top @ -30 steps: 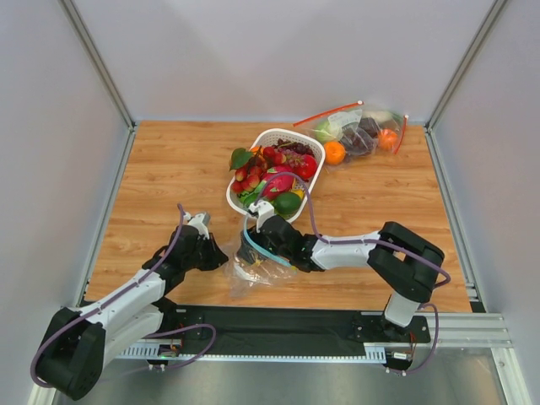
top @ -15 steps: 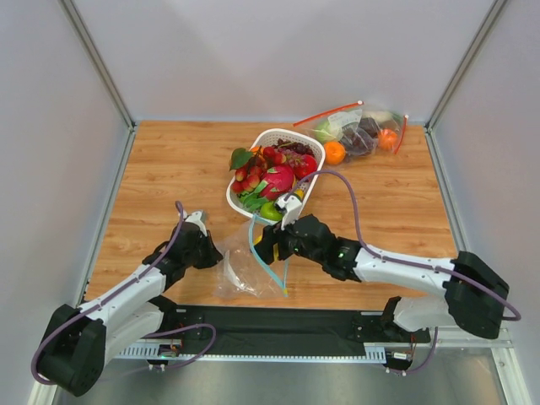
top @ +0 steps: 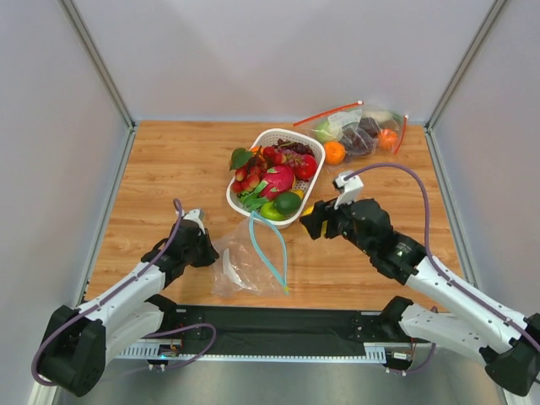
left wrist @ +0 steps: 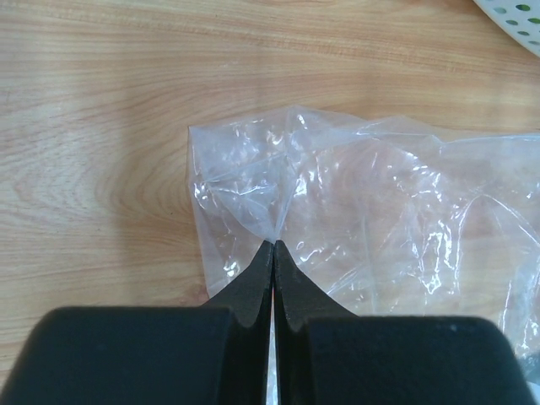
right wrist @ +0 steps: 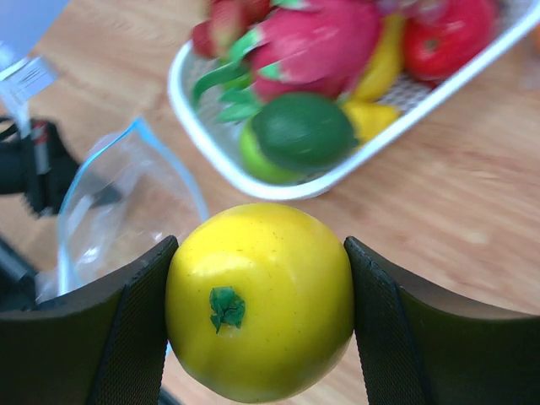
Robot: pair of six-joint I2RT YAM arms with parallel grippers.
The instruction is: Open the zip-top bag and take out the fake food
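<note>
**Table [top: 169, 169].** Smooth wood-grain laminate with a matt finish.

**Left gripper [left wrist: 273, 246].** The two black, tapered fingers are pressed together to a point. A fold of film from the zip-top bag [top: 240, 268] is pinched between the tips, close to one closed corner of the bag.

**Zip-top bag.** It is thin, clear plastic, glossy and heavily creased. It lies slumped on the table at the near edge, left of the middle. The teal zip strip [top: 268, 251] curves in a loose open loop on the side away from the left gripper, so the mouth gapes. A white patch shows through the film.

**Right gripper [right wrist: 260, 278].** The matt black fingers are spread wide, with one pad [right wrist: 135, 329] on each side of the lemon [right wrist: 261, 312]. The lemon is nearly round, smooth and glossy yellow, with a small green stem mark. It is held in the air just off the near right corner of the basket [top: 278, 132].

**Basket.** It is an oblong of white plastic with rounded corners and perforated walls, set diagonally at the middle of the table. It holds:
- a pink dragon fruit [top: 278, 179] with green scales;
- small round red fruits with a yellow blush;
- a smooth dark green fruit [top: 288, 202];
- a round red fruit [top: 306, 166];
- purple grapes [top: 295, 149].

**Far right corner.** A second clear bag [top: 364, 131] with a red-orange strip holds mixed pieces. An orange [top: 335, 153] sits just beside its left end.
</note>
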